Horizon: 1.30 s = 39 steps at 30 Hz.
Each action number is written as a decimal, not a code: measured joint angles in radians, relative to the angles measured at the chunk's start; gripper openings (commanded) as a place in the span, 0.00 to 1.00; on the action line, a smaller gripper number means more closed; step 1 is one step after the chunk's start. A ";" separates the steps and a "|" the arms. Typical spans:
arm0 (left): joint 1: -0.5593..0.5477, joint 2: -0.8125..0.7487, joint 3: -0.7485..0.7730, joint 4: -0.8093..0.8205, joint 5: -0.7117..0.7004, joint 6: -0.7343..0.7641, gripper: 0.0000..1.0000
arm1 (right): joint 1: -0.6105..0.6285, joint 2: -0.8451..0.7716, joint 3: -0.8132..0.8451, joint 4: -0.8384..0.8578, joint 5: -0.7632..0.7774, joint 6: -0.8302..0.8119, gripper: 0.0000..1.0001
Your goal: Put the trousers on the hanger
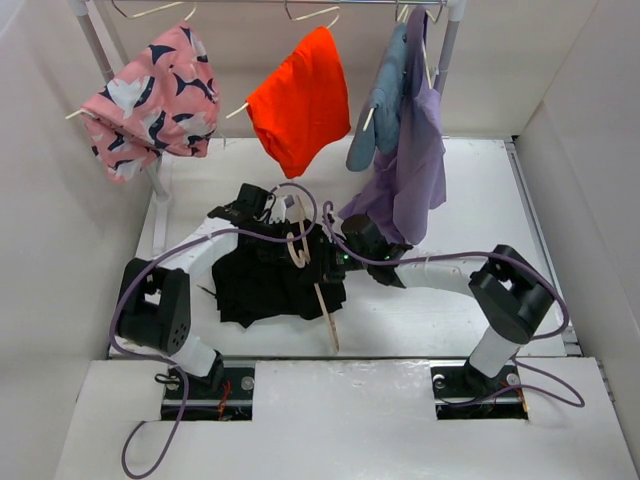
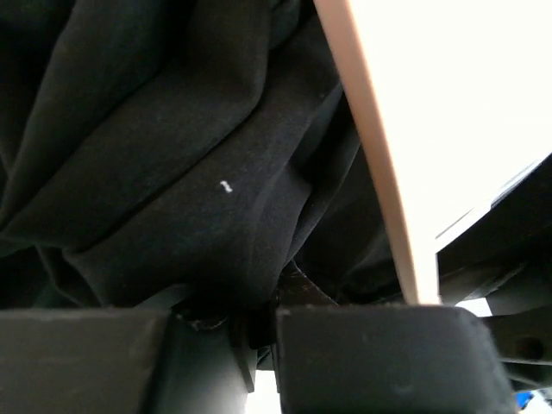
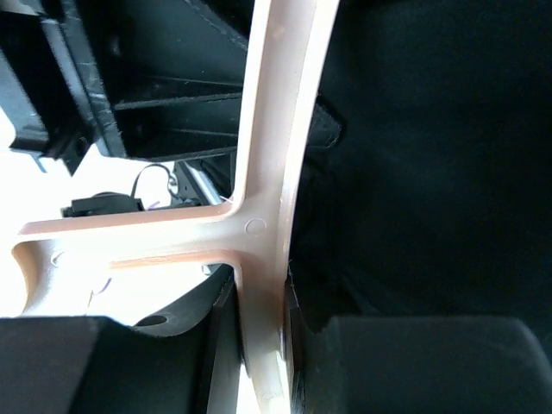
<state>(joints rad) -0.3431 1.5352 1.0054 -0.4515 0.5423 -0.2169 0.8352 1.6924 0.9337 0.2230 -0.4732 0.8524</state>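
Observation:
The black trousers (image 1: 265, 285) lie bunched on the white table between my two arms. The pale beige hanger (image 1: 318, 290) stands across their right side, hook (image 1: 297, 245) up, one arm pointing to the near edge. My left gripper (image 1: 258, 212) is near the trousers' middle, shut on a fold of black cloth (image 2: 207, 172), with the hanger's arm (image 2: 379, 164) passing to its right. My right gripper (image 1: 342, 262) is shut on the hanger's body (image 3: 263, 285) just below where its stem branches off, with the black trousers (image 3: 431, 155) mostly to its left.
A rail at the back carries a pink patterned garment (image 1: 150, 100), an orange garment (image 1: 300, 100) and blue and purple garments (image 1: 405, 150) that hang low over the right arm. Purple cables (image 1: 300, 200) loop over the trousers. White walls close in left and right.

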 measured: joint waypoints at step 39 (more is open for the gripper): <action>0.154 -0.043 0.518 -0.660 -0.045 0.613 0.00 | -0.061 -0.065 -0.144 0.045 0.232 0.171 0.00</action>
<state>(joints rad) -0.1886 1.4921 1.5238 -1.1118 0.4976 0.3962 0.7746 1.6276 0.7895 0.2676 -0.2413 1.0229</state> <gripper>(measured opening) 0.027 0.206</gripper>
